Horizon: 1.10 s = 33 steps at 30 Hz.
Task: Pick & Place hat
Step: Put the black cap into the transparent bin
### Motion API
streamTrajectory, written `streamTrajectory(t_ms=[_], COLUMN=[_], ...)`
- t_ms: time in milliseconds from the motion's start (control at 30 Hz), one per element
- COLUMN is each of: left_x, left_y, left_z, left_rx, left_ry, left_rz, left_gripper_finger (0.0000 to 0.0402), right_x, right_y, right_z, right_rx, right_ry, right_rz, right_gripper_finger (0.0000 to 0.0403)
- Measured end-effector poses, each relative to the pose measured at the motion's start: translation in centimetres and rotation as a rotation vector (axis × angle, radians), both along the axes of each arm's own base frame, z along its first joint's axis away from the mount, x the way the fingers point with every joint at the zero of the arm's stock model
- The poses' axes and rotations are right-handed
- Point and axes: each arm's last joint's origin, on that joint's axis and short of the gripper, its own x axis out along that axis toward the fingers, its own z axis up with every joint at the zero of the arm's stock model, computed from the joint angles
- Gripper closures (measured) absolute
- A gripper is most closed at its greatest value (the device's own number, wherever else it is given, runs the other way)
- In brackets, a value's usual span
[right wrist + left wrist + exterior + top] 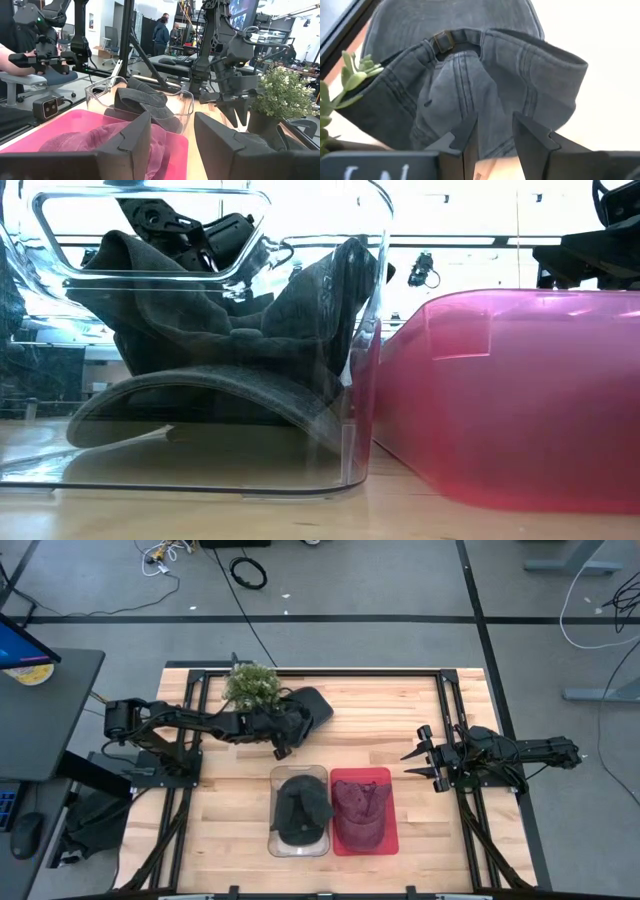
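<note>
A dark grey cap (314, 704) lies on the table by the potted plant (250, 686). In the left wrist view the cap (485, 75) shows its rear strap and buckle (441, 40). My left gripper (285, 735) (495, 142) is open, right at the cap's crown, with cap cloth showing between its fingers. My right gripper (420, 758) (172, 140) is open and hangs over the table's right side, apart from everything. A clear bin (272, 780) (370, 380) holds a black hat (300, 808) (220, 330). A red bin (392, 810) (520, 400) holds a maroon hat (360, 812) (100, 137). My left gripper stands with its open fingers (465, 142) over the cap's crown (492, 115), below the strap. I cannot tell whether they touch the cloth. The cap lies on the table.
The plant (340, 85) (282, 95) stands close beside the cap, on its left. The two bins sit side by side near the table's near edge. A black frame rail (445, 700) runs round the table. People (161, 32) and a hand (10, 57) show in the room beyond.
</note>
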Motion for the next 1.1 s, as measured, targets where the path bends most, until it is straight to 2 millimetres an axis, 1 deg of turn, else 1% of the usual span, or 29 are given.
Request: streamTrajectory(t_ms=[167, 433, 900, 1000, 1100], left_x=[-0.2, -1.0, -1.7, -1.4, -0.9], left_y=[0.2, 0.8, 0.8, 0.9, 1.0], left_z=[-0.5, -1.3, -2.5, -3.2, -4.8], left_rx=[-0.029, -0.104, -0.081, -0.085, -0.088], left_ry=[-0.046, -0.048, -0.063, -0.049, -0.032], left_rz=[-0.014, 0.014, 0.031, 0.032, 0.032], left_gripper_finger=[0.0278, 0.0278, 0.0278, 0.0278, 0.0278], right_x=[0.0, 0.0, 0.0, 0.0, 0.0], right_y=[0.0, 0.0, 0.0, 0.0, 0.0], right_z=[0.0, 0.0, 0.0, 0.0, 0.0], right_rx=[0.000, 0.000, 0.000, 0.000, 0.000], right_ry=[0.000, 0.000, 0.000, 0.000, 0.000], right_rz=[0.000, 0.000, 0.000, 0.000, 0.000], right_gripper_finger=[0.0246, 0.0246, 0.0246, 0.0246, 0.0246])
